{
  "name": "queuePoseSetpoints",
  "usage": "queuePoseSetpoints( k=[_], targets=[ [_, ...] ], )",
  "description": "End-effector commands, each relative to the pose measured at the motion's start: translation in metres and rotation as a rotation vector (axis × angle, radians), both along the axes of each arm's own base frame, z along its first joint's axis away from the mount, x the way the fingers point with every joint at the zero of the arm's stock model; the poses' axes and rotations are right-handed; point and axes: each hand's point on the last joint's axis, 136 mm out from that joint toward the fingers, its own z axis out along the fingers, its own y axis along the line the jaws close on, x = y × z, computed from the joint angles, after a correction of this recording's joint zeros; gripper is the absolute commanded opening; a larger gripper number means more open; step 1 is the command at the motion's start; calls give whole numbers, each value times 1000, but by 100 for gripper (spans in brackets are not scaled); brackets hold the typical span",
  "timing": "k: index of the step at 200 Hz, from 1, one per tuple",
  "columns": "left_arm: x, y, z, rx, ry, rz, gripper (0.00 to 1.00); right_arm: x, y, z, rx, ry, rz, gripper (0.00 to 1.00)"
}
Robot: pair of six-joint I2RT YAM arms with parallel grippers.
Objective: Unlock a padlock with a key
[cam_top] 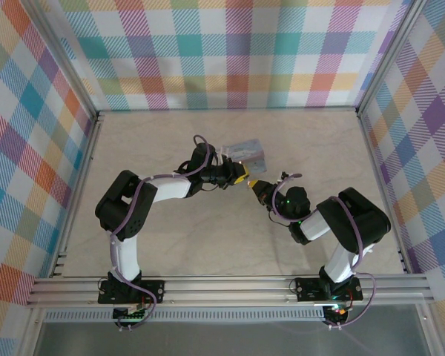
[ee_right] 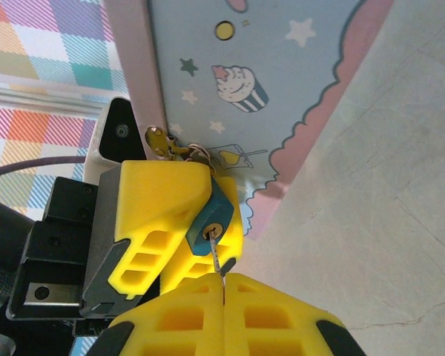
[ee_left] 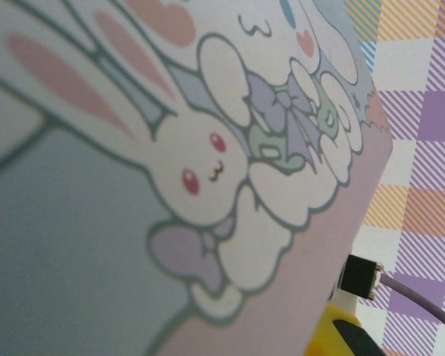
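A small teal padlock hangs from the clasp on the rim of a pale blue cartoon-printed tin. My left gripper is shut on the padlock, one yellow finger on each side of its body. My right gripper is shut on a thin silver key. The key's tip sits in the brass keyhole on the padlock's bottom face. From above, the two grippers meet tip to tip just in front of the tin. The tin's rabbit print is close and blurred in the left wrist view.
The tin stands on a pale marble-patterned table, near the middle and slightly towards the back. Plaid walls enclose the table on three sides. An aluminium rail runs along the near edge. A purple cable hangs beside the tin.
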Motion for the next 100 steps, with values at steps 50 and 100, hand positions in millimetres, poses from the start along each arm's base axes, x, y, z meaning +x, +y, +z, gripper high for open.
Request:
queuePoseSetpoints(
  k=[50, 100],
  targets=[
    [-13, -6, 10, -54, 1, -65, 11, 14, 5, 22, 148, 32, 5, 0],
    [-14, -6, 10, -60, 0, -68, 11, 14, 1, 17, 168, 72, -21, 0]
  ],
)
